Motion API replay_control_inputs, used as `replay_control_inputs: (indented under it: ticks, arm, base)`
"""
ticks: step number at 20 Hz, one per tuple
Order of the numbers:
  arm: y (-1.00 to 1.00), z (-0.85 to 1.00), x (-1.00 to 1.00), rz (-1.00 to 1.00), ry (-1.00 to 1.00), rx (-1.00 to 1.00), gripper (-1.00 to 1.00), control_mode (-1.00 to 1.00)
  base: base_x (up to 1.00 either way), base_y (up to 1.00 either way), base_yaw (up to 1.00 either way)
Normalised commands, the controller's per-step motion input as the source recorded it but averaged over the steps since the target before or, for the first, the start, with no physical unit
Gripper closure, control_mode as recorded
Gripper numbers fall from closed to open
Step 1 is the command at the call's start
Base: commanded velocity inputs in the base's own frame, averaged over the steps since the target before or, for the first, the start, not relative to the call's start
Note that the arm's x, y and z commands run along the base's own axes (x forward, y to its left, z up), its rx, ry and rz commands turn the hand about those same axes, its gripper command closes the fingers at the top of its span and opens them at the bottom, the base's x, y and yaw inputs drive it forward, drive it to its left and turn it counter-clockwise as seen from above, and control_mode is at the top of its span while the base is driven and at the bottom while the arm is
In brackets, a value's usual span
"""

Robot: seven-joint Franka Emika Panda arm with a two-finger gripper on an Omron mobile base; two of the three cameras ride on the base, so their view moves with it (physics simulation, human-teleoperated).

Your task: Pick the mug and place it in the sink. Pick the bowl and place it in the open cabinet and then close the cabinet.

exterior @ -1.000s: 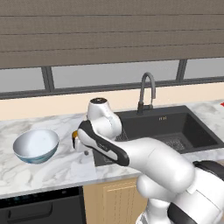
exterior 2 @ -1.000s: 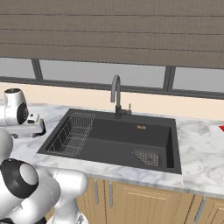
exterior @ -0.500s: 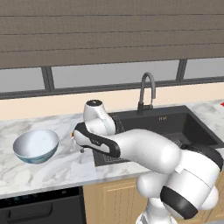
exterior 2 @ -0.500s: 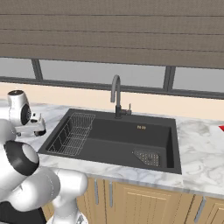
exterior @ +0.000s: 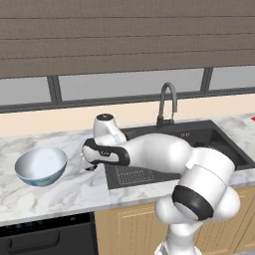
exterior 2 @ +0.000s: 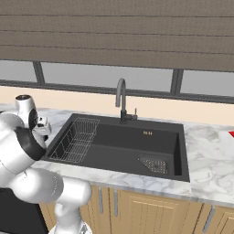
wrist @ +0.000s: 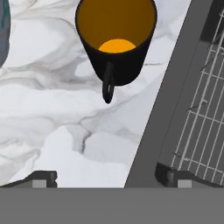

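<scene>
The mug (wrist: 116, 43), black with an orange inside, stands upright on the marble counter with its handle turned toward my hand. My gripper (wrist: 109, 179) hovers just short of it, open, with nothing between its fingertips (wrist: 41, 178). In the left base view the gripper (exterior: 90, 164) hangs low over the counter between the bowl (exterior: 41, 165) and the sink (exterior: 199, 144). The bowl, white inside, sits to the gripper's left, and its rim shows in the hand view (wrist: 3, 35). The sink (exterior 2: 132, 141) is a dark basin whose rim runs close beside the mug. The cabinet is in view under the counter.
A wire rack (exterior 2: 77, 139) lies in the sink's left half, seen also in the hand view (wrist: 201, 122). A dark gooseneck tap (exterior 2: 121, 98) stands behind the basin. A black appliance front (exterior: 45, 239) sits under the counter at left. Something red (exterior 2: 231, 135) lies at the far right.
The hand has edged left and lower over the counter while the arm's elbow swung round. The jaws stayed open. Bowl and sink have not moved.
</scene>
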Motion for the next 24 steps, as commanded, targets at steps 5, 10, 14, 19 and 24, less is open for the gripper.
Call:
replay_control_inputs:
  ticks: [5, 10, 14, 19, 24]
  arm:
    - [0.06, -0.17, 0.27, 0.0, 0.0, 0.0, -1.0, -1.0]
    - [0.16, -0.17, 0.29, 0.0, 0.0, 0.0, -1.0, -1.0]
    - [0.1, -0.17, 0.26, 0.0, 0.0, 0.0, -1.0, -1.0]
    - [0.04, -0.16, 0.31, 0.0, 0.0, 0.0, -1.0, -1.0]
    - [0.07, -0.22, 0.24, 0.0, 0.0, 0.0, -1.0, -1.0]
  base:
    - [0.0, 0.0, 0.0]
    - [0.0, 0.0, 0.0]
    - [0.0, 0.0, 0.0]
    - [0.0, 0.0, 0.0]
    - [0.0, 0.0, 0.0]
